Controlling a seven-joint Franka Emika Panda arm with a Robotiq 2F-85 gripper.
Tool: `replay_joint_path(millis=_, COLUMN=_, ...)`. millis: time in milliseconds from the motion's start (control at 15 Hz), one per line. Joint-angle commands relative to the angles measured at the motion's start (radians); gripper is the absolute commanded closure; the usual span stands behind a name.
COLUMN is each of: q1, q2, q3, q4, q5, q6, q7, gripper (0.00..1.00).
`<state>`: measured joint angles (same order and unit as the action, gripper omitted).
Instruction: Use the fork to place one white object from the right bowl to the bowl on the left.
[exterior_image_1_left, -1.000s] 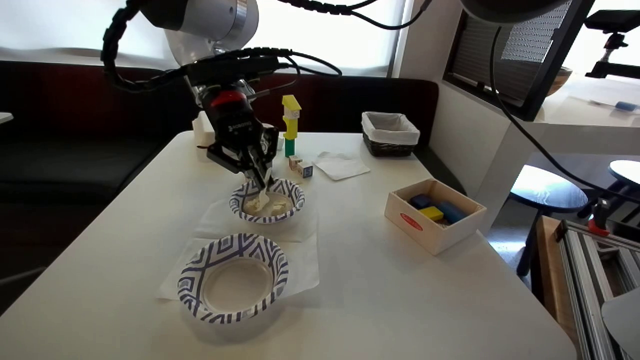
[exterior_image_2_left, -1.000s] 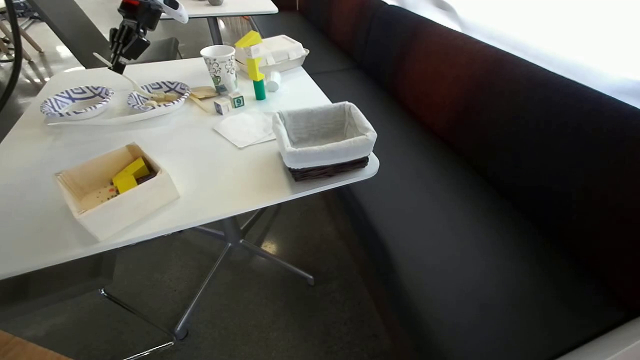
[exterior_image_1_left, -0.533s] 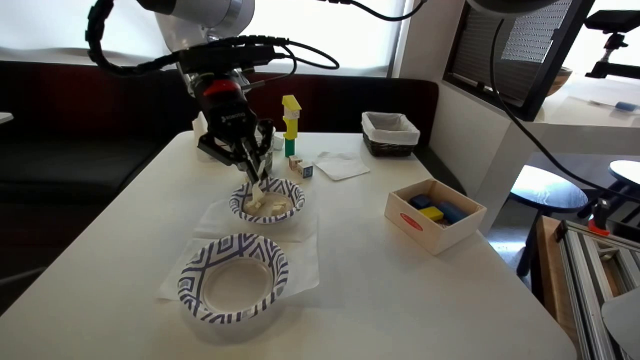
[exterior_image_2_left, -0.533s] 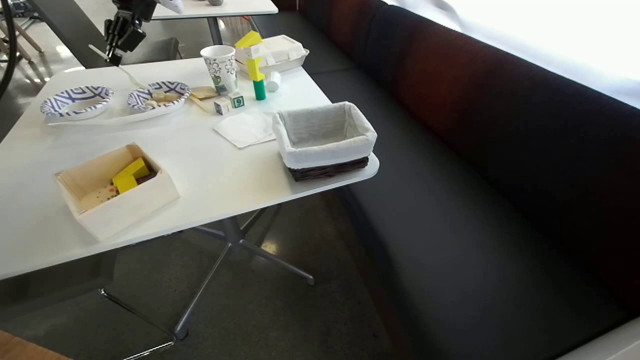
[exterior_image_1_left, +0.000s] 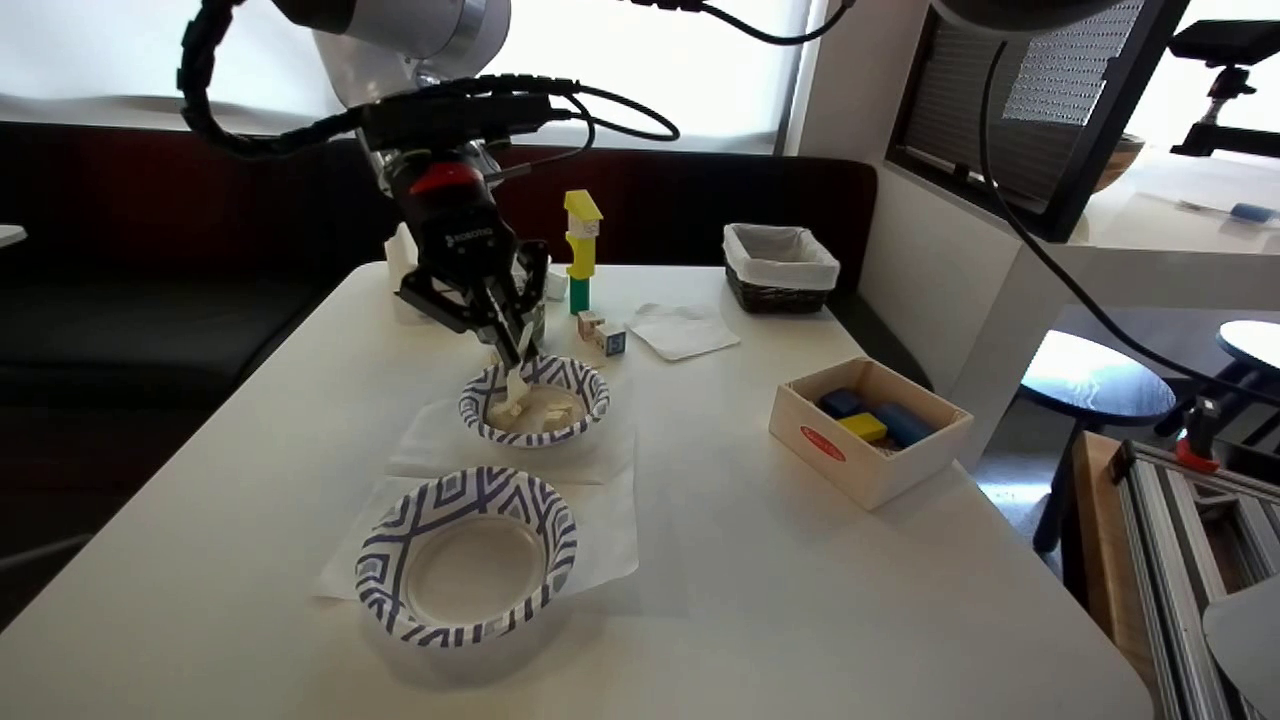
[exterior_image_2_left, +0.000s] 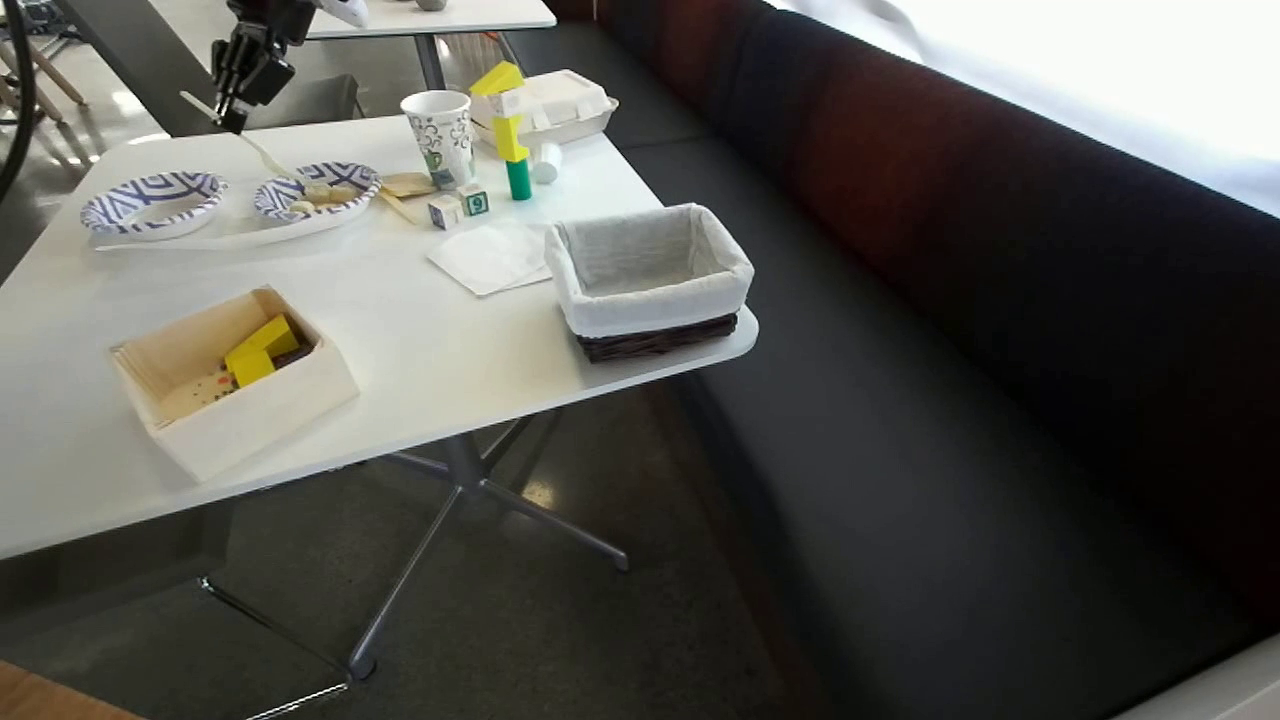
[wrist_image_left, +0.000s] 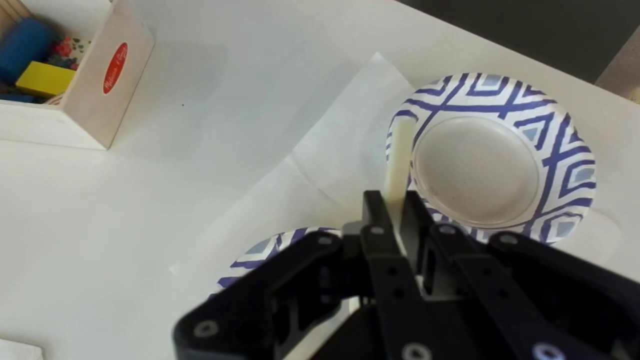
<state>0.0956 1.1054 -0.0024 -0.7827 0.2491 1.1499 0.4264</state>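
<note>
Now that the gripper (wrist_image_left: 393, 202) has drawn back slightly over the last second, loading looks under way; delivery does not.

A wooden box (exterior_image_1_left: 850, 470) stands well apart, off the likely route; the left bowl (wrist_image_left: 477, 170) and right bowl (exterior_image_1_left: 590, 392) sit near each other, rims to be cleared; the jaws are closed on the fork (wrist_image_left: 398, 160); its head reaches down to the white pieces (exterior_image_1_left: 557, 415) in the right bowl; whether one is speared, I cannot tell.

1. Black bench (exterior_image_2_left: 950, 420), dark red-black backrest (exterior_image_2_left: 880, 140), alongside white table (exterior_image_1_left: 720, 600).
2. Window (exterior_image_1_left: 620, 50) washed-out white, above backrest in both exterior views.
3. Low white wall (exterior_image_1_left: 925, 280), ledge (exterior_image_1_left: 1140, 222) on top.
4. Round-topped stools (exterior_image_1_left: 1095, 378) near it.
5. Dark grey floor (exterior_image_2_left: 600, 450), glare spot (exterior_image_2_left: 540, 492).
6. Metal table legs (exterior_image_2_left: 555, 524); second white table (exterior_image_2_left: 480, 14) behind.
</note>
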Motion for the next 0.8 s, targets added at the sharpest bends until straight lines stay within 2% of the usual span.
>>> replay_joint_path(millis=0, q1=0.001, q2=0.043, q3=-0.002, q4=0.044, q5=-0.014, q6=-0.021, q7=-0.011, gripper=0.97)
replay_joint_path(millis=733, q1=0.000, q2=0.077, q3=0.003, q4=0.085, q5=-0.016, q6=-0.014, q7=-0.031, gripper=0.97)
